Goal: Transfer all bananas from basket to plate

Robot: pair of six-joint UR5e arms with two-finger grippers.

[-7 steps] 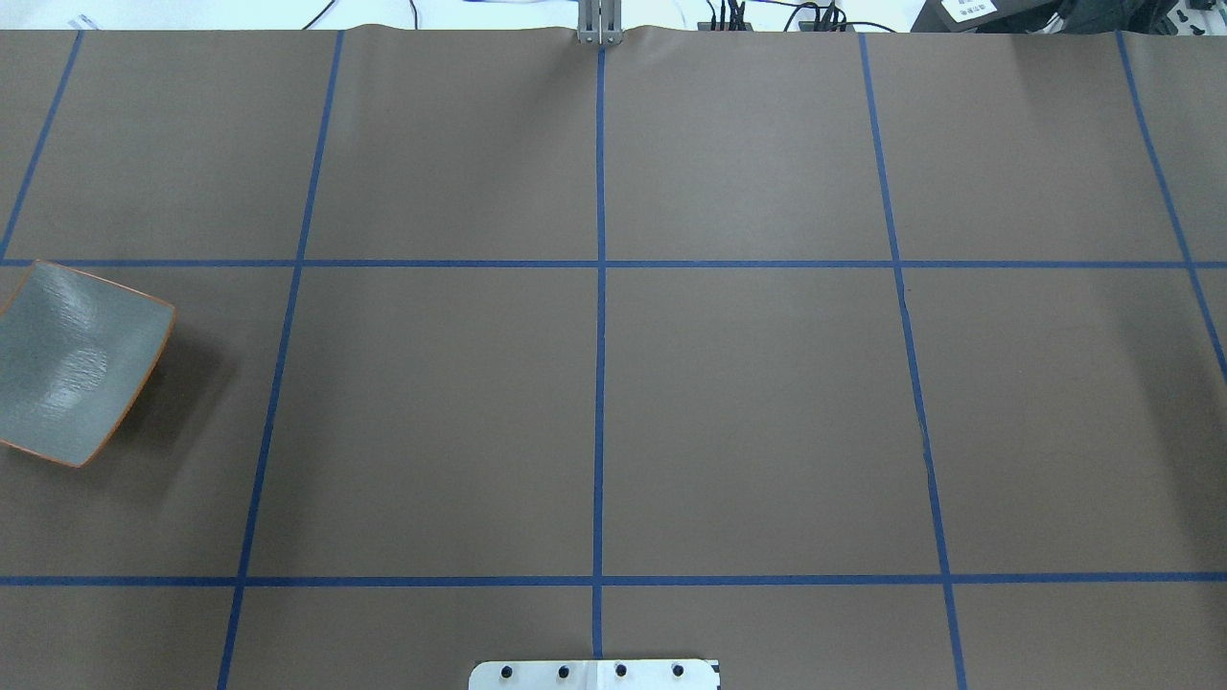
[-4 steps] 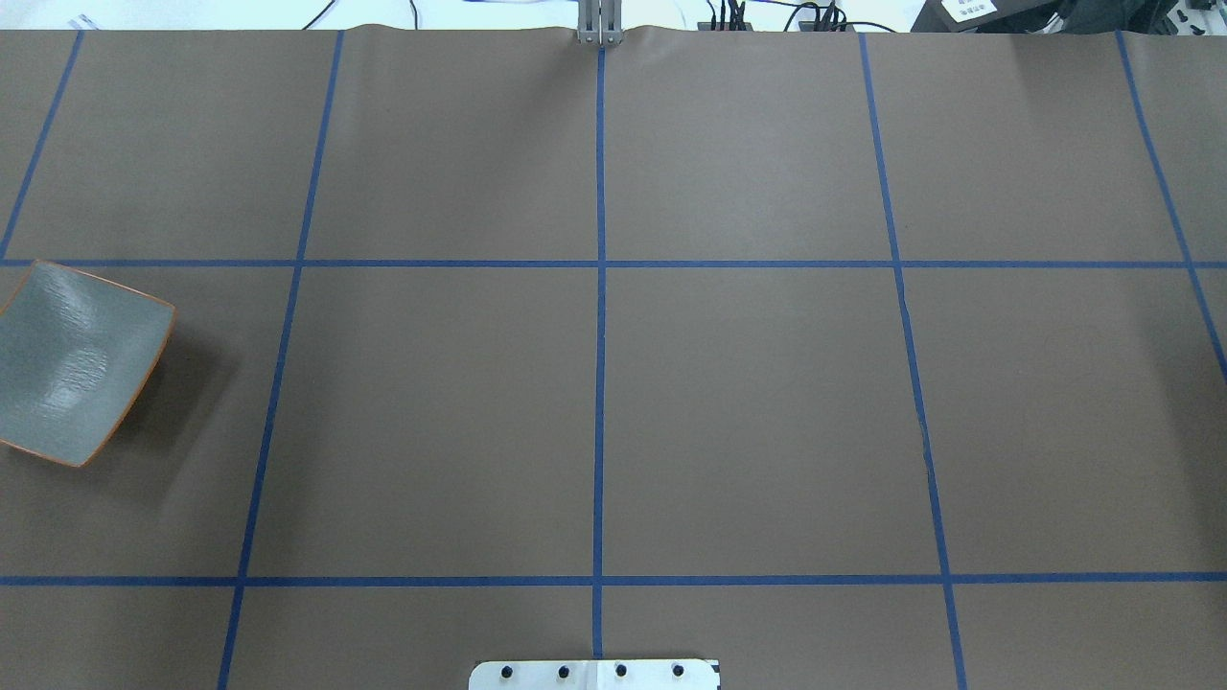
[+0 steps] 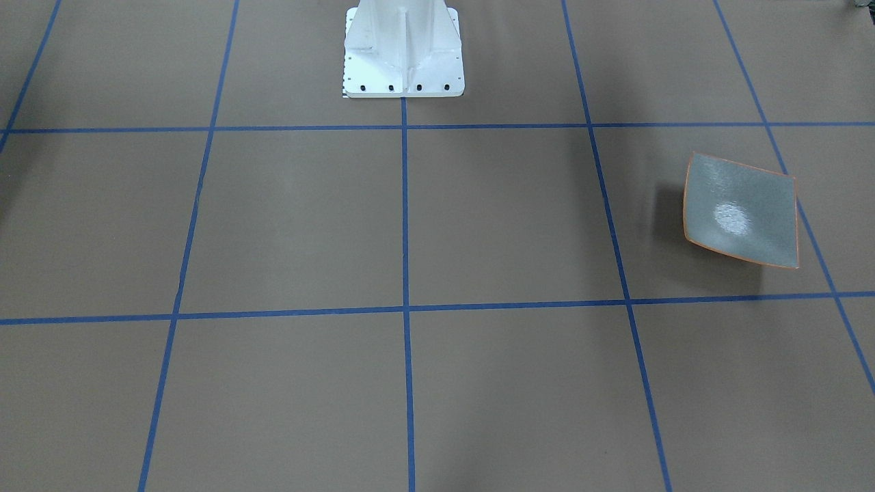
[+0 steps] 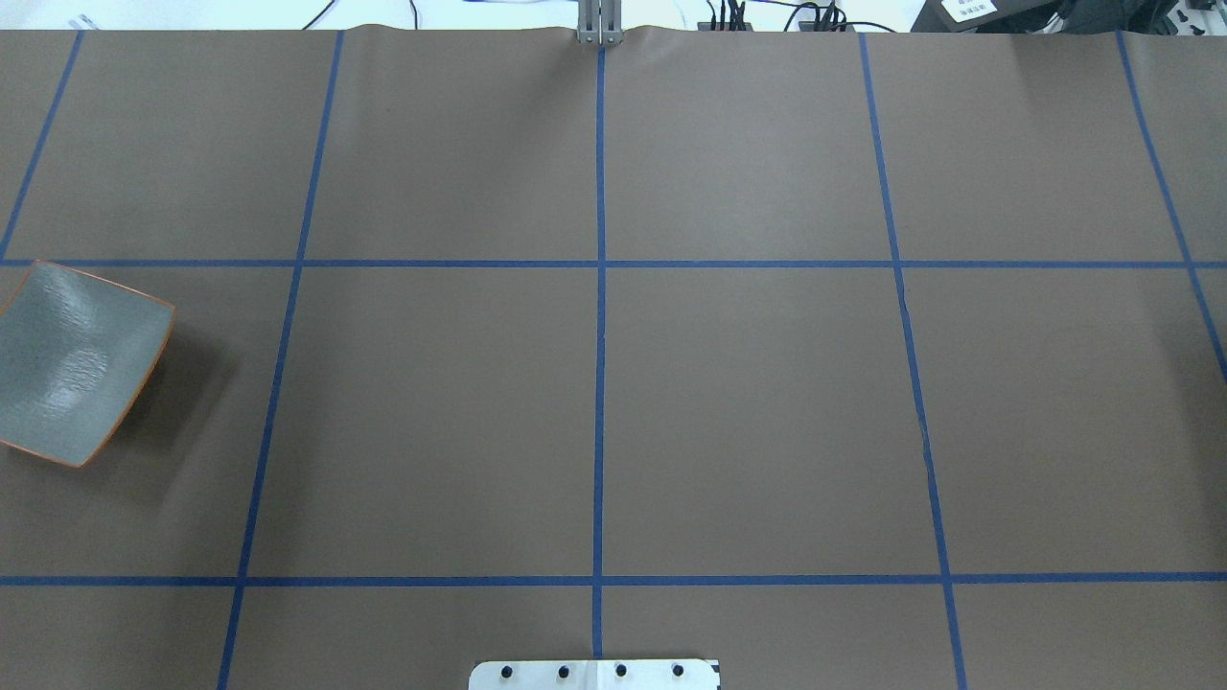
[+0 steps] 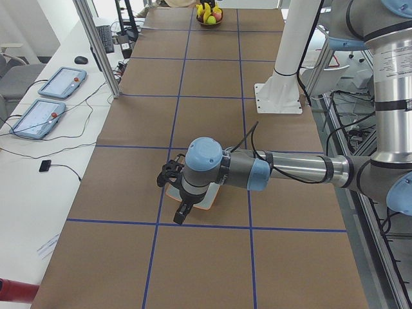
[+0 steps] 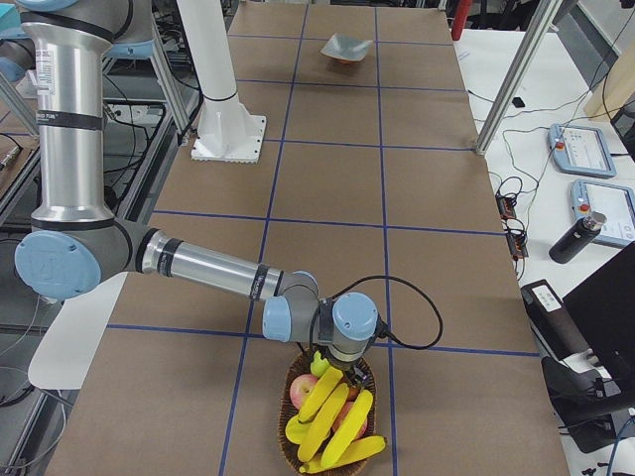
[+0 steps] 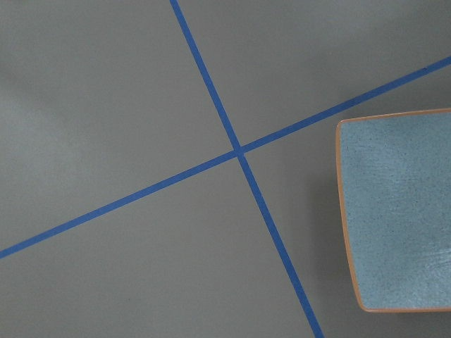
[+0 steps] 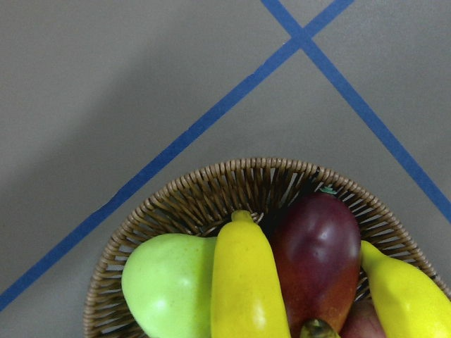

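Plate (image 3: 742, 210) lies bare on the bench (image 3: 410, 225) in the front-facing view, and bare again overhead. From the left end, the left pincer (image 5: 180, 207) hangs over it; I cannot tell how its jaws stand. From the right end, the right pincer (image 6: 333, 369) hovers above the basket (image 6: 288, 446), jaws equally unreadable. The bananas (image 6: 332, 421) lie inside. By my judgement none is transferred yet.

The table (image 4: 748, 402) is seen from above and from behind the robot's base (image 4: 594, 675) in the overhead view, and steeply from the opposite side in the front-facing view; the plate (image 4: 77, 364) is shared by both. In the two side views the table is viewed lengthwise from each end. The plate is framed closely from above by the left wrist camera, the basket (image 8: 232, 169) by the right one.
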